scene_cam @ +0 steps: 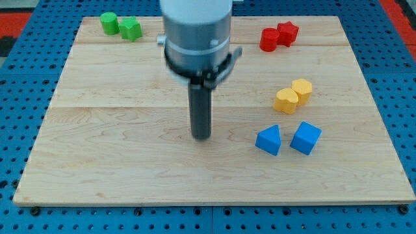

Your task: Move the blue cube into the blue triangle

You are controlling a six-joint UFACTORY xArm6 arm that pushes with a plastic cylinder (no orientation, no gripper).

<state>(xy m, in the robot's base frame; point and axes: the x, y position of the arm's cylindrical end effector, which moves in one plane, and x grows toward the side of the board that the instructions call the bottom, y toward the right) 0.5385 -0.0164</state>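
Observation:
The blue cube (305, 138) sits on the wooden board at the view's lower right. The blue triangle (268, 140) lies just to its left, a small gap between them. My tip (201, 136) rests on the board near the middle, well to the left of the blue triangle and at about the same height in the view. It touches no block.
Two yellow blocks (292, 96) sit together above the blue pair. Two red blocks (278, 36) are at the view's top right. Two green blocks (121, 26) are at the top left. The board's edge (208, 203) runs along the view's bottom.

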